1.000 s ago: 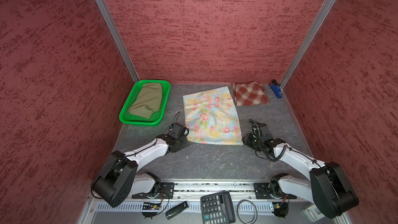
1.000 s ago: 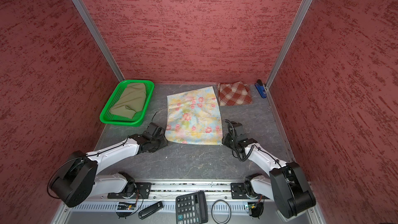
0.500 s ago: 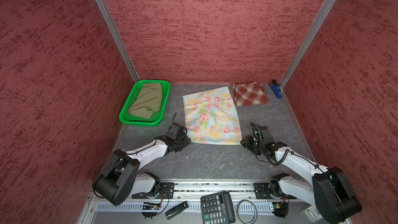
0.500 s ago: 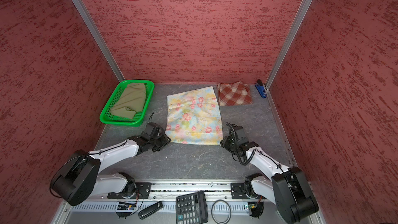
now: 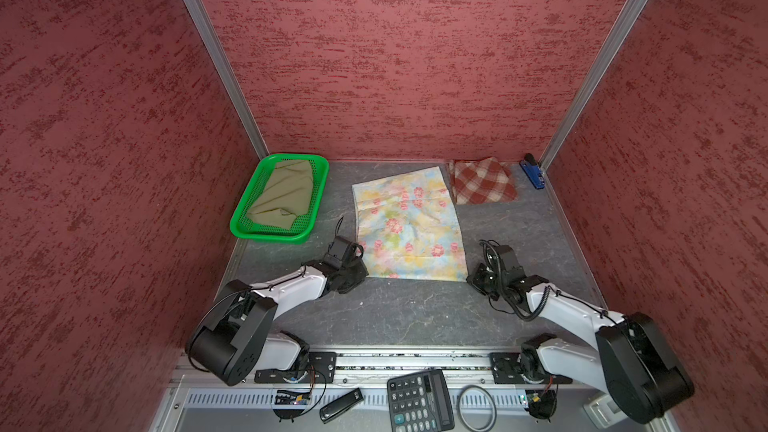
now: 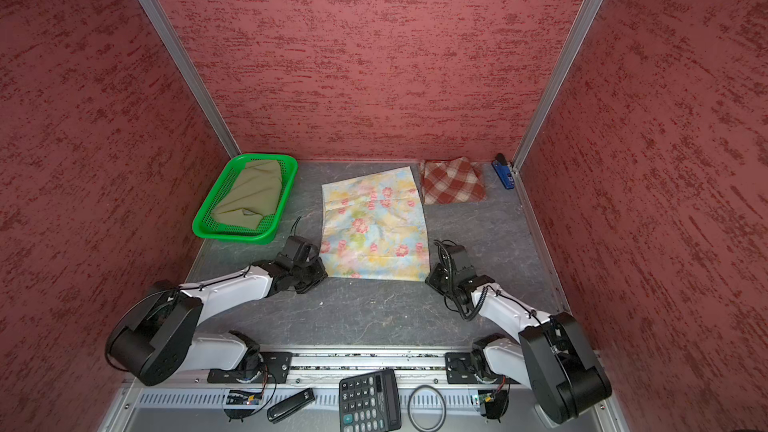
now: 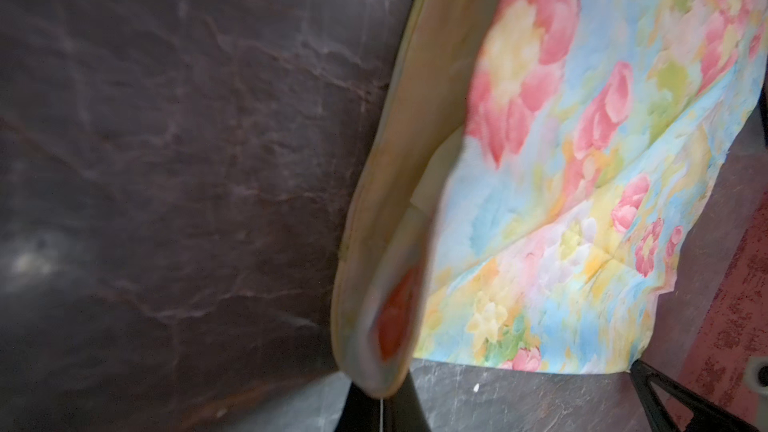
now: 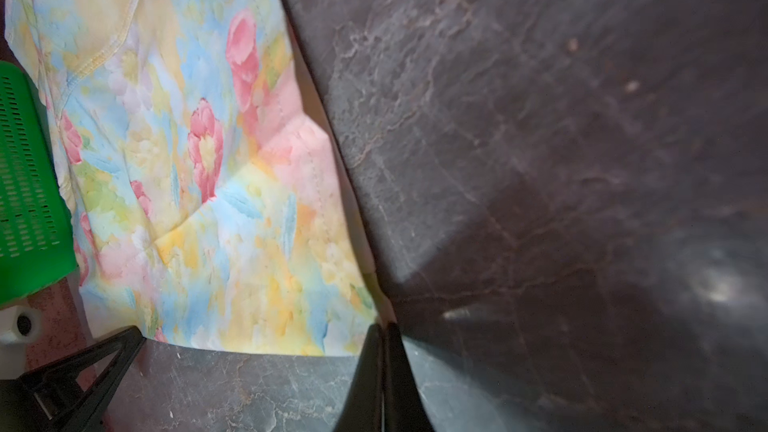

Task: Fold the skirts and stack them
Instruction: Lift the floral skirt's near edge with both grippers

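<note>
Gripper closure: the left gripper (image 7: 380, 403) is clamped on one near corner of the floral skirt (image 5: 409, 226), and the cloth edge rises off the tabletop (image 5: 415, 309) at that grip. The right gripper (image 8: 384, 351) is clamped on the other near corner. The floral skirt lies spread between and beyond both grippers. Farther out from the right gripper lies the folded plaid skirt (image 5: 482, 180). Farther out from the left gripper, the olive skirt (image 5: 284, 195) lies bunched inside the green basket (image 5: 266, 235).

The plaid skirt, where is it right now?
In both top views the plaid skirt lies at the far right, between the floral skirt and the blue stapler.
</note>
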Available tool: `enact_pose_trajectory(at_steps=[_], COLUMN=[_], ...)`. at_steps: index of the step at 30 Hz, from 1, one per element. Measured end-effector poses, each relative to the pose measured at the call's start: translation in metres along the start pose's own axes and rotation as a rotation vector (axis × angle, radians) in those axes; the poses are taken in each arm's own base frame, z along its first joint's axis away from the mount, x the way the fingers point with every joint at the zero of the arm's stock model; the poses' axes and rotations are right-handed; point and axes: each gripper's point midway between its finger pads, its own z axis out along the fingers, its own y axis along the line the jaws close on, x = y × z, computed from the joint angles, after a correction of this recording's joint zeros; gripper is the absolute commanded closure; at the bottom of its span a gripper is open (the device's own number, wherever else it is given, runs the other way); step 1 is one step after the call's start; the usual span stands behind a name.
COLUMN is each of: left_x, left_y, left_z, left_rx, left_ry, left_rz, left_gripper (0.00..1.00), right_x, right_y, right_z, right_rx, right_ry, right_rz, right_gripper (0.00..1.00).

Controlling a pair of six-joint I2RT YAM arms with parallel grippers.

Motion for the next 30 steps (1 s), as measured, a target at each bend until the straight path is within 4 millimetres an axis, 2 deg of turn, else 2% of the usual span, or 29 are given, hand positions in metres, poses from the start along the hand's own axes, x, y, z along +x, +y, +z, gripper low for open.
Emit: enact_pose_trajectory(at_steps=[5,10,18,23,27,30], left_x=[0.005,0.017,0.066,0.094,0.097,0.092], left_y=[-0.001,-0.003,0.0,-0.003,-0.007,-0.011], left_z=[-0.015,-0.027,-0.038,-0.06,-0.079,-0.089], left_rx=[0.002,0.017,-0.015,-0.033,-0.029,-0.034], left_ry=[-0.008,-0.004,0.061,0.072,0.049,0.022], left_rz=[0.035,0.075,0.17,0.235,0.244,0.239], left_gripper=[1.0,1.0,1.0,1.0,1.0,1.0], right_x=[-0.011,-0.015,-0.011,-0.008,-0.007,-0.016], right_y=[0.01,0.017,0.015,0.015,0.014,0.029], right_z=[-0.013,-0.035,-0.075,-0.094,-0.099,-0.11], right_rx=[-0.009,-0.027,0.002,-0.007,0.016,0.006], right_ry=[-0.05,-0.102,-0.16,-0.184,-0.182,-0.201], right_rz=[-0.035,-0.071,-0.121,-0.131,-0.137,-0.146], right_gripper=[1.0,1.0,1.0,1.0,1.0,1.0])
